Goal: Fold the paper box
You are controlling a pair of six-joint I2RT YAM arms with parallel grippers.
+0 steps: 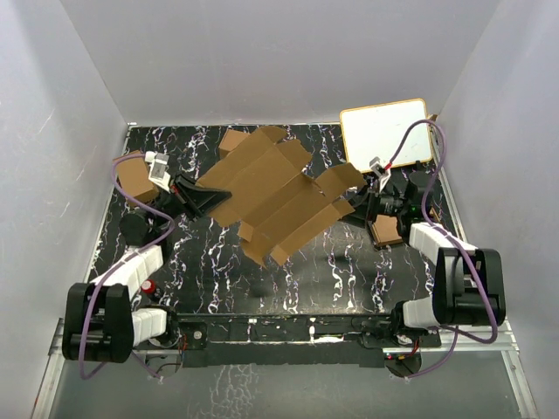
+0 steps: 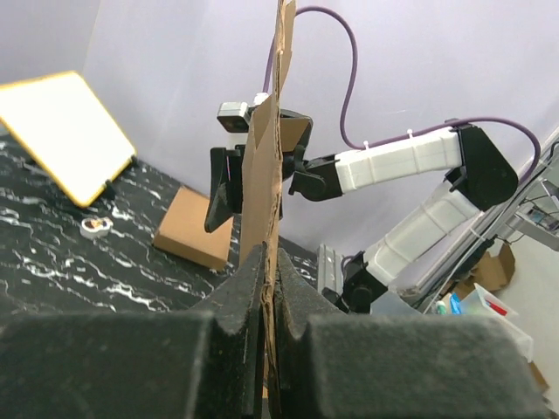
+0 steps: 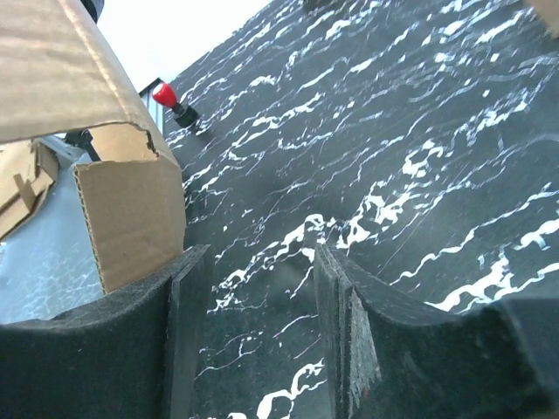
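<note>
The paper box (image 1: 275, 192) is a wide brown die-cut sheet with creases and flaps, held tilted above the middle of the black marbled table. My left gripper (image 1: 214, 194) is shut on its left edge. In the left wrist view the sheet (image 2: 266, 175) stands edge-on, pinched between the pads of that gripper (image 2: 271, 271). My right gripper (image 1: 362, 202) is at the sheet's right flap. In the right wrist view it (image 3: 262, 288) is open with only tabletop between its fingers, and a folded flap (image 3: 131, 218) lies just outside its left finger.
A white board (image 1: 386, 133) with a yellow rim leans at the back right. Short brown cartons sit at the far left (image 1: 135, 175), at the back (image 1: 234, 140) and under the right arm (image 1: 386, 230). A red knob (image 1: 148, 286) stands near the left arm's base.
</note>
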